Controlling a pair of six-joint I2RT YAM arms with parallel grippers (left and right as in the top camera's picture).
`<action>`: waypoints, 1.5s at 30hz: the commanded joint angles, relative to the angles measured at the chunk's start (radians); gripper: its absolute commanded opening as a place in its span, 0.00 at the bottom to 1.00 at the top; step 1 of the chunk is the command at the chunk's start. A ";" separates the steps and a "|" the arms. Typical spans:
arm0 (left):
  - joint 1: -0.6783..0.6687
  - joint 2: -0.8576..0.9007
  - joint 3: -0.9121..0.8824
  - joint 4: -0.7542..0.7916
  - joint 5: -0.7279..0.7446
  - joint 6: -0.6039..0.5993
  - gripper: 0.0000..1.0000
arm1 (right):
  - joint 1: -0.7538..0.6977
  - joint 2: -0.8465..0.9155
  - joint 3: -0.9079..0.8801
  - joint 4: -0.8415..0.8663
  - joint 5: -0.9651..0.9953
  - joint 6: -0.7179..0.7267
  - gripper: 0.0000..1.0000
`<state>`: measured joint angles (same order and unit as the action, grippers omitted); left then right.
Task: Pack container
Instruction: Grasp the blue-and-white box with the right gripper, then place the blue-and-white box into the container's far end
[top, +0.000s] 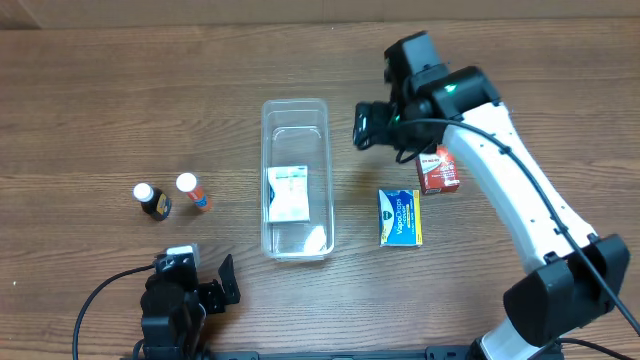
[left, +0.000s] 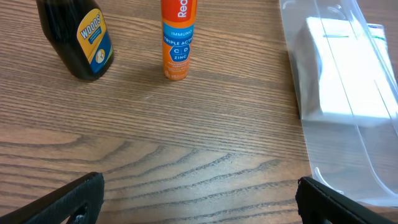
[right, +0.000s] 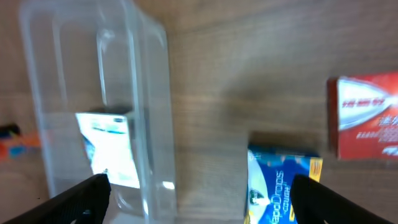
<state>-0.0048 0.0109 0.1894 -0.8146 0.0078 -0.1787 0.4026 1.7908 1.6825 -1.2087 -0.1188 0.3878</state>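
Container (top: 296, 125): overhead, mid-table; clear plastic, long, narrow, rounded corners, rimmed; white box (top: 288, 193) lying flat inside.
Overhead, left of it: dark bottle (top: 153, 200) and orange tube (top: 193, 192), white-capped, upright, near each other, not touching.
Overhead, right of it: blue box (top: 400, 217) lying flat; red box (top: 440, 175) beyond, partly covered by the right arm.
Table (top: 100, 100): brown wood grain.
Overhead, grippers: left gripper (top: 222, 285) at the near edge; right gripper (top: 368, 125) just beside the container's far right corner, spread hard to judge.
Left wrist: "WOODS" label on the bottle, tube's print legible, both tops cut off; black fingers wide apart, only tips seen, holding nothing.
Right wrist: blurred; white box seen through the glossy wall; blue and red boxes cut by the frame; fingers wide apart, empty.
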 joint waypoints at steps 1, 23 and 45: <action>-0.002 -0.006 -0.006 0.003 0.004 0.022 1.00 | -0.015 -0.008 -0.145 -0.010 0.005 0.014 0.99; -0.002 -0.006 -0.006 0.003 0.004 0.022 1.00 | -0.039 -0.097 -0.063 0.007 -0.074 0.001 0.72; -0.002 -0.006 -0.006 0.003 0.004 0.022 1.00 | 0.251 0.211 -0.026 0.466 -0.011 0.163 0.59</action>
<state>-0.0048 0.0105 0.1894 -0.8146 0.0078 -0.1787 0.6495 2.0190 1.6409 -0.7296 -0.1276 0.5472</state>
